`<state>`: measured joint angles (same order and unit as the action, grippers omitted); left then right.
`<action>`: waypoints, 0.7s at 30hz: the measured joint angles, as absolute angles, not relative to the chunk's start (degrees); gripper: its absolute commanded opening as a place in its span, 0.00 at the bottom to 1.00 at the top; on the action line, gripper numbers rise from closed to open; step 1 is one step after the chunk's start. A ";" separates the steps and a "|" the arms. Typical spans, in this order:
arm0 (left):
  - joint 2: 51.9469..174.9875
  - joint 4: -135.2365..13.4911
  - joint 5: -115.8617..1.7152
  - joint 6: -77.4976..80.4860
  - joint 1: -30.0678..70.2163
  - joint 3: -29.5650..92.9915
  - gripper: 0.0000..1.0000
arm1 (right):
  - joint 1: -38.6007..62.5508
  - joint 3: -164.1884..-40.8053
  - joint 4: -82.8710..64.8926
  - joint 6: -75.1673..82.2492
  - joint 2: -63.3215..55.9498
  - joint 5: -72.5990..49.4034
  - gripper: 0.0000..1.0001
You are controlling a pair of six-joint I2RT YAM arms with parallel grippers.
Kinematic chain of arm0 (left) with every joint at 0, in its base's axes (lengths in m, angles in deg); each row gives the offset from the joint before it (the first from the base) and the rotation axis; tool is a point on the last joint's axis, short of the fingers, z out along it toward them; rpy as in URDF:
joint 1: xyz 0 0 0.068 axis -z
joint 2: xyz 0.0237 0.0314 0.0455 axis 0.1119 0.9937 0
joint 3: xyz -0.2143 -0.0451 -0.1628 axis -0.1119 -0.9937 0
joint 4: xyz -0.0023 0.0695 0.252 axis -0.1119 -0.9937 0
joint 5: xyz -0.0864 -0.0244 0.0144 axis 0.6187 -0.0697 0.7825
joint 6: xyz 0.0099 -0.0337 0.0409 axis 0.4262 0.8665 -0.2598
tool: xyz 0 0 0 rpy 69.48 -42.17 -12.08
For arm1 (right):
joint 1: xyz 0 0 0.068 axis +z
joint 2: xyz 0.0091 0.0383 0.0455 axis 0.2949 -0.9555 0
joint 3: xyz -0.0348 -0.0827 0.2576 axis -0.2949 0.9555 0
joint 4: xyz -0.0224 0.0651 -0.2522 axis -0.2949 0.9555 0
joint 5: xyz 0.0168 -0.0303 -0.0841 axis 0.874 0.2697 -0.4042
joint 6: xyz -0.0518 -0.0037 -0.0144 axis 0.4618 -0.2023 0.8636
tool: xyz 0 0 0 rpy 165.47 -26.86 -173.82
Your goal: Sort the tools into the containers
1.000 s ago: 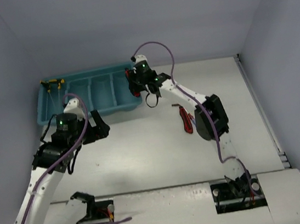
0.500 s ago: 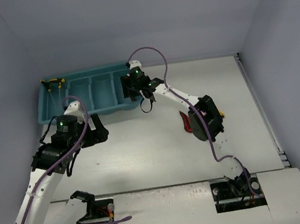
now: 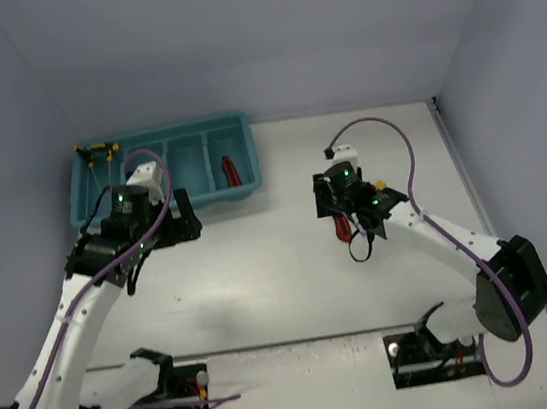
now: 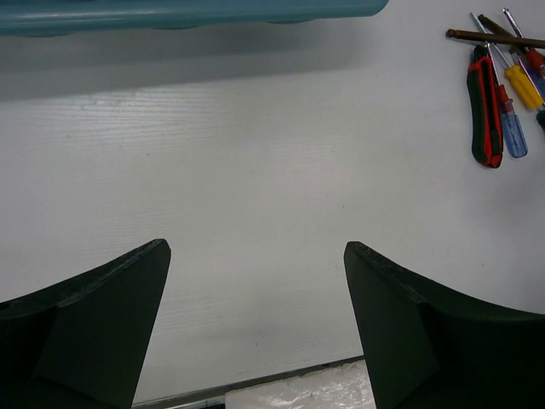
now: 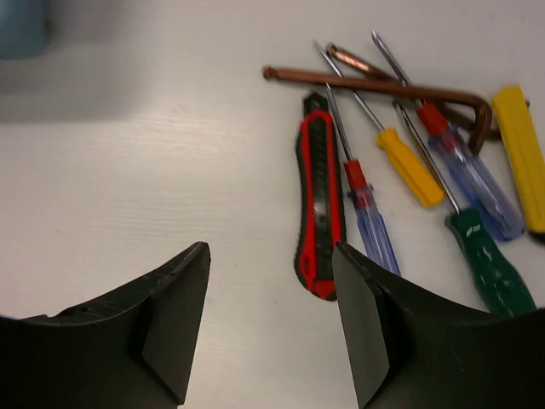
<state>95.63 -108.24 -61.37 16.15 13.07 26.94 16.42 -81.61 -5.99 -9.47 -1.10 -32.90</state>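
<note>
The right gripper [image 5: 271,253] hangs partly open and empty beside the loose tools; a cutter [image 5: 319,204], hex key [image 5: 383,85] and screwdrivers [image 5: 409,166] lie heaped on the table [image 5: 128,153]; the left gripper [image 4: 255,247] gapes empty near the tray [image 3: 183,128]; a red tool [image 3: 232,170] lies in its rightmost compartment.

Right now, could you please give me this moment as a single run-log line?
left gripper: open, empty, near tray | right gripper: partly open, empty, at loose tools | red-handled tool: in tray's right-end compartment
</note>
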 measured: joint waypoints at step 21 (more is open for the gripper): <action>94.71 -108.19 -61.30 16.43 13.78 26.58 0.82 | 13.71 -69.97 -10.87 -15.57 -12.79 -29.31 0.59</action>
